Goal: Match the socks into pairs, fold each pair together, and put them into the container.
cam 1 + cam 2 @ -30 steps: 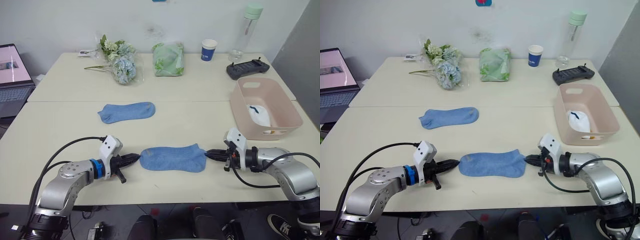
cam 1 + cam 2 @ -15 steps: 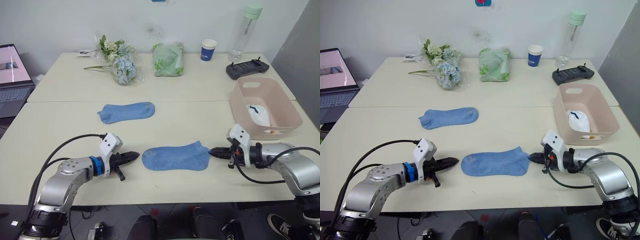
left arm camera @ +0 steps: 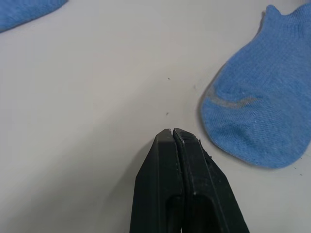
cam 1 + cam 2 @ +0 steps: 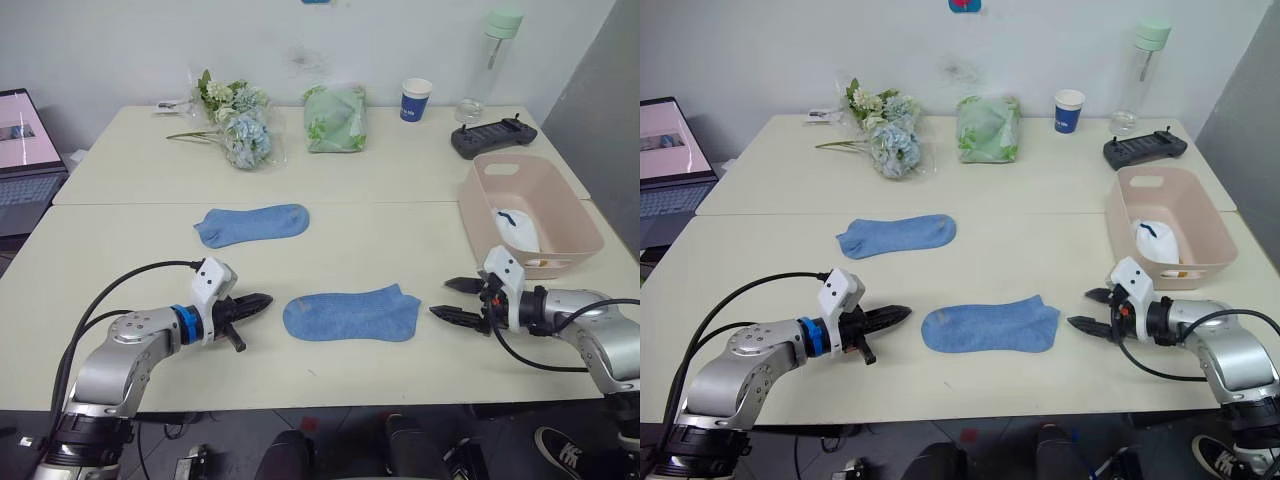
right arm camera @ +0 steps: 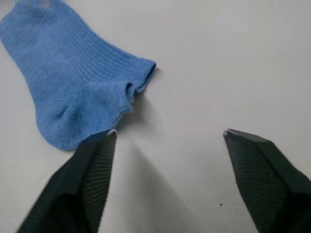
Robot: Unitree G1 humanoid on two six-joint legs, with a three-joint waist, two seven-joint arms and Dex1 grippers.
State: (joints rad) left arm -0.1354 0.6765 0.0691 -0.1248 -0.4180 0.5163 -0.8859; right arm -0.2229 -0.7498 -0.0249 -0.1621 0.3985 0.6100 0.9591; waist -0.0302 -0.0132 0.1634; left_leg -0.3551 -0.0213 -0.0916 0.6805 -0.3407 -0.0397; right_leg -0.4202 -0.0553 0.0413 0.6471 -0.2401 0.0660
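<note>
A: Two blue socks out on the table (image 4: 120, 260). The near sock (image 4: 350, 315) lies flat between the two grippers, toe toward the left one, cuff toward the right one.

B: And the far sock (image 4: 252, 223)?

A: Flat as well, further back on the table and a bit to the left, well apart from the near one. Nothing is touching it.

B: Left gripper (image 4: 262, 301)?

A: Low over the table, fingers pressed together, tips pointing at the toe. The left wrist view shows the tips just short of the sock, with bare table between. It holds nothing.

B: Right gripper (image 4: 447, 299)?

A: Fingers spread wide, one tip nearer the basin, one nearer the table's front edge. It sits just beside the cuff, not touching it. The right wrist view has the cuff off to one side of the gap, near one finger (image 5: 92, 165), and nothing between the fingers.

B: The basin (image 4: 575, 215)?

A: Pink, on the right side of the table, behind the right arm. There's a white sock (image 4: 517, 229) inside it. Something yellowish shows through the near handle cutout, but I can't tell what it is.

B: So the blue socks are unpaired?

A: Yes, both single, unfolded, outside the basin.
</note>
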